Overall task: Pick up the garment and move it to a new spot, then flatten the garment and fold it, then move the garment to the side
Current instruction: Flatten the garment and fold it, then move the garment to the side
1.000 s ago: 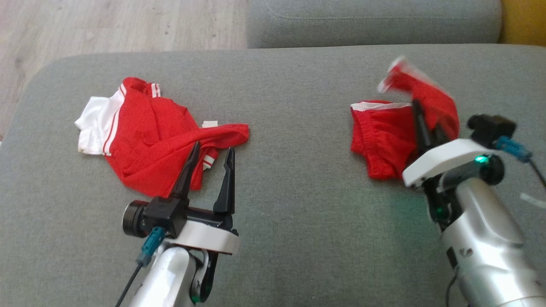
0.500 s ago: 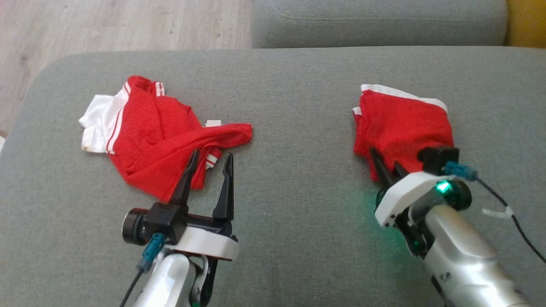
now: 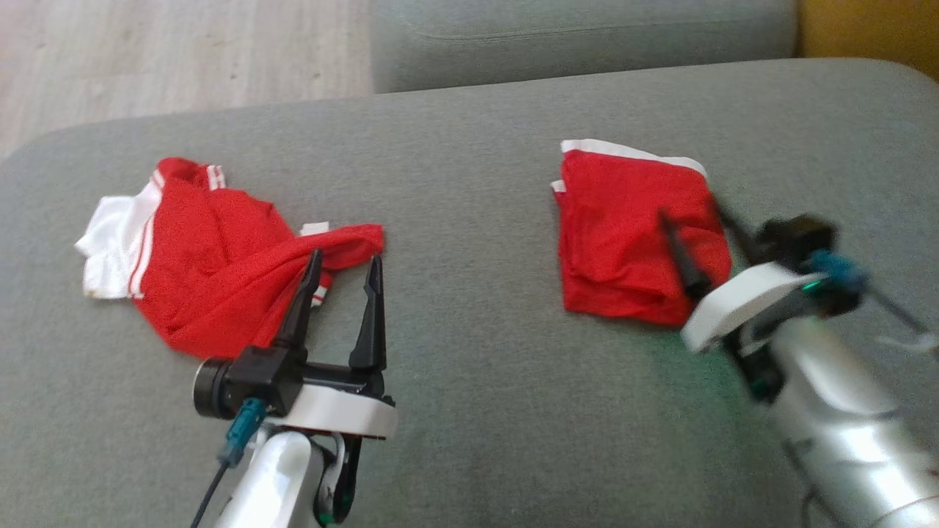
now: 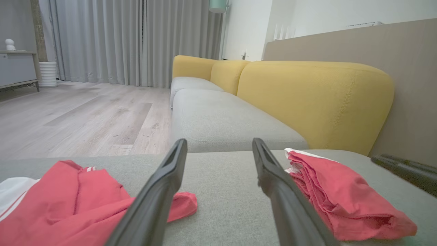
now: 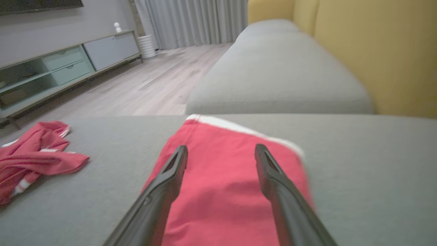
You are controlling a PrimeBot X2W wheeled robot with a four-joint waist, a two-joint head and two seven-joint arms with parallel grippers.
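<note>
Red and freshly doubled over, the folded red garment with a white hem band (image 3: 634, 235) lies flat on the right half of the grey fabric sofa cushion (image 3: 469, 183). A second ago the right gripper (image 3: 689, 209) was pinched on a raised flap of it. Now its two dark fingers stand spread apart above the near edge, holding nothing, and the flap has settled on the lower layer. The fold looks done, which would leave only the move to the side. The left gripper (image 3: 345, 257) hovers with fingers spread beside a crumpled red-and-white jersey (image 3: 213, 271), touching neither cloth.
</note>
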